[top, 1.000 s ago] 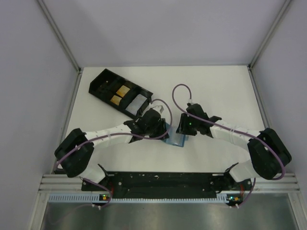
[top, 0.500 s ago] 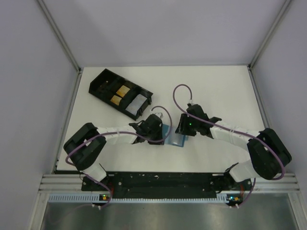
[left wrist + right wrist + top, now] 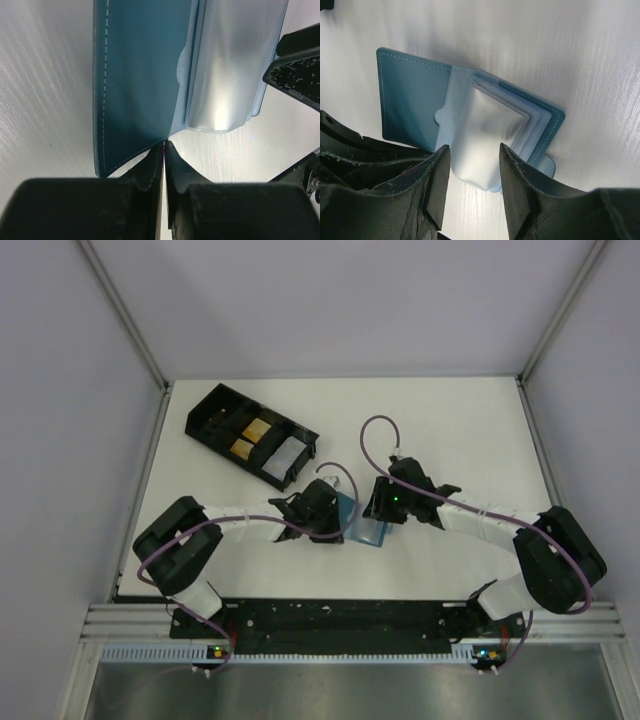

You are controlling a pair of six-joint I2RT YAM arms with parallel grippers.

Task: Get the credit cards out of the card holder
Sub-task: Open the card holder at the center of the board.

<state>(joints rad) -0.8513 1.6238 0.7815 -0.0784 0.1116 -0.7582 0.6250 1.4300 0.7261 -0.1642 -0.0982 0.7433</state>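
On the white counter [image 3: 450, 420], my left hand [image 3: 164, 145] has now closed, pinching a corner of the card holder [image 3: 135, 75]. My right hand [image 3: 475, 150], half-open, straddles the clear sleeve [image 3: 485, 130]; I can't tell if it grips.

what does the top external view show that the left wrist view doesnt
Only the top external: the black tray with its compartments at the far left of the table, both whole arms and their purple cables. Only the left wrist: the left gripper with fingertips pressed together at an edge of the card holder, the stitching along its cover, the gloss on the clear sleeve. Both: the blue card holder lying open on the white table, with the right gripper at its other side.
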